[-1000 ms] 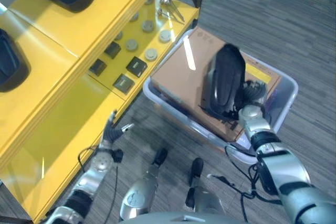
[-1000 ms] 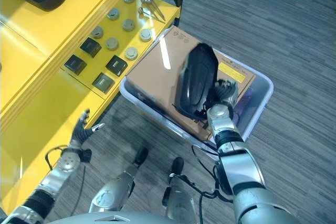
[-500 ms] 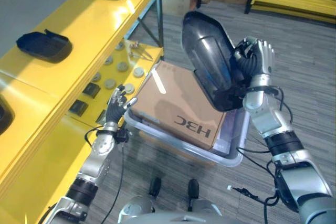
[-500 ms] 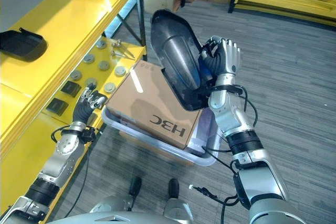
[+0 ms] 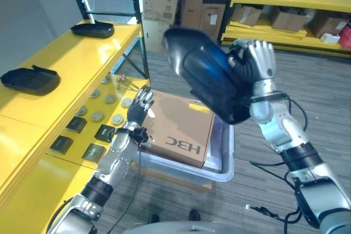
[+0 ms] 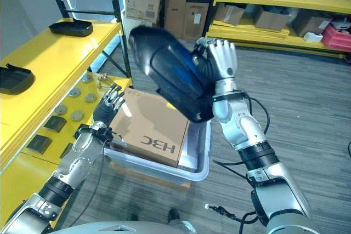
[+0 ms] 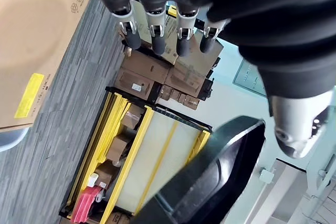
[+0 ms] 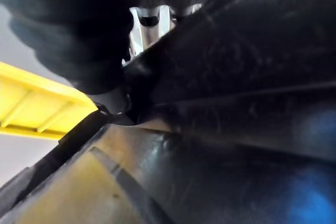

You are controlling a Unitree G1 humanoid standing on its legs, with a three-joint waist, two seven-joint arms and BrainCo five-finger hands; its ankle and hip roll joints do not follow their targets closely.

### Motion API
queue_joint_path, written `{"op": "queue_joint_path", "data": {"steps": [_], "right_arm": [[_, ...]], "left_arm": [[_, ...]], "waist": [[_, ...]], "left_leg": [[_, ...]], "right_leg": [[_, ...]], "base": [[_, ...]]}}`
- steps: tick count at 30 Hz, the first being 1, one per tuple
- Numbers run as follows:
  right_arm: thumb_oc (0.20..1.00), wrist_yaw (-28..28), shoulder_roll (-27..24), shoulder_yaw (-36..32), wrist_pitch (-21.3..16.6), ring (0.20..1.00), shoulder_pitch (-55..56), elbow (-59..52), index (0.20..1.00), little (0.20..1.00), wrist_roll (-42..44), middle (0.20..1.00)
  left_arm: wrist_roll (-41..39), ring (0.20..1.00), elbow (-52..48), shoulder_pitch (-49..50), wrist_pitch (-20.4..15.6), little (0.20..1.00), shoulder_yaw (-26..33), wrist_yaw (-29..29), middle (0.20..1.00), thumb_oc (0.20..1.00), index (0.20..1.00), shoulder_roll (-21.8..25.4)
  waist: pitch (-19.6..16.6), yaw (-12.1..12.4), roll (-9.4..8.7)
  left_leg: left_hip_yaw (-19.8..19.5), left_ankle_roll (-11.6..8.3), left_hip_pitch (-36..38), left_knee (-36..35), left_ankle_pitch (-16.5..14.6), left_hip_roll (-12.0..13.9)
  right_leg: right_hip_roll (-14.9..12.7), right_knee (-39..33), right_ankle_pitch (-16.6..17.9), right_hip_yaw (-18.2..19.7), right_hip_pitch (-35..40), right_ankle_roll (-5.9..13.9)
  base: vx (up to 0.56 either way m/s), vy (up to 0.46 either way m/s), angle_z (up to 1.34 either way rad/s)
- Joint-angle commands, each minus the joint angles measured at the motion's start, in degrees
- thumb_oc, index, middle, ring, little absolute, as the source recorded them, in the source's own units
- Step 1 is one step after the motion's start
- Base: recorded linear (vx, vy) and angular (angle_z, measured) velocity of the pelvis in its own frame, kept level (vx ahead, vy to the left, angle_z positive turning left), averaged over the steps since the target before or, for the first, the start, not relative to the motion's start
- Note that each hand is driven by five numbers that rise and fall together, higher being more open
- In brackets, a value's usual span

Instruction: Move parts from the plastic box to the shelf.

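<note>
Right wrist view: robot hand (image 5: 258,64) grips black part (image 5: 211,80), fingertips hidden; left robot hand (image 5: 140,108) open.

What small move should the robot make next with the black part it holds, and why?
Probably swing the right hand across toward the yellow shelf. Its fingers are curled round the black part, which hangs in the air above the cardboard box in the plastic box, not yet over the shelf.

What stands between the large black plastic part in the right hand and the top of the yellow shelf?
The left hand does. The right hand holds the large black plastic part high above the cardboard box. The open left hand hangs lower, by the box. The yellow shelf top has bare space between two black parts.
</note>
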Motion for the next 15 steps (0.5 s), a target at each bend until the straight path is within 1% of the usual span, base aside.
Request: {"op": "queue_joint_path", "data": {"steps": [1, 3, 5, 7, 10, 15], "right_arm": [[0.200, -0.40, -0.45, 0.38, -1.90, 0.200, -0.51, -3.04, 0.200, 0.200, -1.18, 0.200], [0.200, 0.20, -0.20, 1.49, -2.04, 0.200, -0.60, -3.35, 0.200, 0.200, -1.61, 0.200], [0.200, 0.72, 0.54, 2.71, -2.59, 0.200, -0.84, -4.30, 0.200, 0.200, -1.47, 0.200], [0.200, 0.73, 0.54, 2.71, -2.58, 0.200, -0.85, -4.31, 0.200, 0.200, -1.47, 0.200], [0.200, 1.39, 1.82, 4.45, -3.53, 0.200, -1.72, -7.05, 0.200, 0.200, -1.34, 0.200], [0.200, 1.69, 3.31, 5.98, -4.33, 0.200, -2.40, -8.45, 0.200, 0.200, -0.16, 0.200]], "left_arm": [[-1.65, 1.000, -0.78, -3.48, -1.26, 1.000, -3.09, -1.24, 1.000, 1.000, 1.000, 1.45], [-1.38, 1.000, -0.79, -4.08, -1.21, 1.000, -3.71, -1.15, 1.000, 1.000, 1.000, 1.19], [0.53, 1.000, -0.51, -5.11, -0.93, 1.000, -4.26, -0.48, 1.000, 1.000, 1.000, 1.13], [0.54, 1.000, -0.51, -5.11, -0.93, 1.000, -4.26, -0.48, 1.000, 1.000, 1.000, 1.12], [3.64, 1.000, 0.67, -6.28, -0.36, 1.000, -4.84, 0.97, 1.000, 1.000, 1.000, 0.54], [4.66, 1.000, 2.07, -6.76, 0.03, 1.000, -5.18, 1.57, 1.000, 1.000, 1.000, -0.20]], "waist": [[-5.32, 1.47, -3.02], [-5.33, 1.43, -3.08], [-5.49, 1.41, -3.11], [-5.48, 1.40, -3.11], [-5.63, 1.37, -3.23], [-5.59, 1.36, -3.29]], "left_leg": [[2.53, -1.72, -2.16, 1.54, -4.38, 3.08], [2.48, -1.73, -2.06, 1.55, -4.35, 3.06], [2.51, -1.72, -1.96, 1.60, -4.38, 3.03], [2.50, -1.72, -1.95, 1.61, -4.38, 3.03], [2.54, -1.69, -2.12, 1.78, -4.36, 2.92], [2.66, -1.67, -2.19, 1.94, -4.32, 2.87]], "right_leg": [[-4.15, 1.75, -9.25, -0.49, 3.36, 3.69], [-4.19, 1.72, -9.22, -0.54, 3.57, 3.64], [-4.25, 1.66, -9.15, -0.61, 3.77, 3.63], [-4.25, 1.65, -9.15, -0.62, 3.78, 3.63], [-4.30, 1.63, -8.96, -0.70, 3.68, 3.59], [-4.30, 1.68, -8.86, -0.72, 3.63, 3.57]], "base": [[0.00, 0.000, 0.00], [0.00, 0.000, 0.00], [0.00, 0.000, 0.00], [0.00, 0.000, 0.00], [0.00, 0.000, 0.00], [0.00, 0.000, 0.00]]}}
